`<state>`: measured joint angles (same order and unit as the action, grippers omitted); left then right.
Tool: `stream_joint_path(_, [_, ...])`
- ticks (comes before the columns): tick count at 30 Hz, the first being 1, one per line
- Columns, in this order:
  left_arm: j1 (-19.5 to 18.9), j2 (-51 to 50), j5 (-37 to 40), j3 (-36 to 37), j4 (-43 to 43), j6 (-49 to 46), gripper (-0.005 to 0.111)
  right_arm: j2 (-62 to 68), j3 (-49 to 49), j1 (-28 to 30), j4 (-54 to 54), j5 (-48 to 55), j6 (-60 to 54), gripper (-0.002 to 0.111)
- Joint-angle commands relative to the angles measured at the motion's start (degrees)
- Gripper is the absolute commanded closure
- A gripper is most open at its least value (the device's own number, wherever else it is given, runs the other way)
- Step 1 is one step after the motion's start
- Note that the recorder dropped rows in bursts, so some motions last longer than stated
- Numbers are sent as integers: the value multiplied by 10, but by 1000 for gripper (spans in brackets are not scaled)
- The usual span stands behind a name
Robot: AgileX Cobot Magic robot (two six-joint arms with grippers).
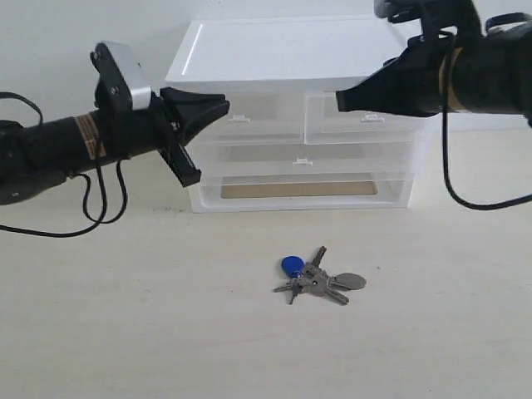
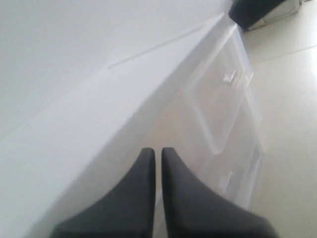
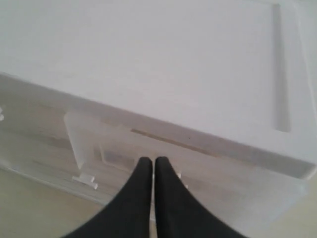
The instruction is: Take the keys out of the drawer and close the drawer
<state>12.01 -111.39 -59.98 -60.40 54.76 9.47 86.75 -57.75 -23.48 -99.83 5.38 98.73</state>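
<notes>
Nearest, well below and in front of both pincers, the small bunch of silver-grey metal keys [image 1: 320, 283], with its round blue fob [image 1: 291, 266] and grey oval tag [image 1: 352, 281], lies loose on the pale worktop [image 1: 125, 332], already out of the drawer. It should be light, hard and slippery, a floppy cluster that splays. The ring or the thick middle of the bunch looks the surest hold. Farther back, the black left pincer [image 1: 223, 106] is closed on nothing. The black right pincer [image 1: 339, 101], also closed and empty, has its tip at the small translucent plastic drawer [image 1: 366, 125], which seems to stand slightly proud of the white drawer unit [image 1: 274, 50]. I judge it thin, light and free-sliding: push flat on the front near the white tab handle [image 1: 371, 118].
</notes>
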Motion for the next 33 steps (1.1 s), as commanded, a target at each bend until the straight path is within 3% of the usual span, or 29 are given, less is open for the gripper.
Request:
stream_joint_path(1, [0, 98, 63, 58, 12, 34, 102, -64, 30, 3, -1, 4, 14, 108])
stream_joint_path(4, [0, 160, 73, 107, 12, 44, 102, -113, 50, 0, -1, 3, 19, 108])
stream_joint_path(12, [0, 368, 56, 235, 11, 184, 102, -288, 105, -37, -1, 7, 20, 108])
stream_joint_path(24, [0, 685, 66, 384, 11, 240, 102, -542, 209, -97, -1, 9, 27, 108])
stream_joint_path(29, [0, 787, 76, 415, -24, 299, 102, -567, 268, -97, -1, 85, 55, 108])
stream_joint_path(33, [0, 879, 78, 439, -24, 332, 102, -509, 301, -97, -1, 121, 83, 108])
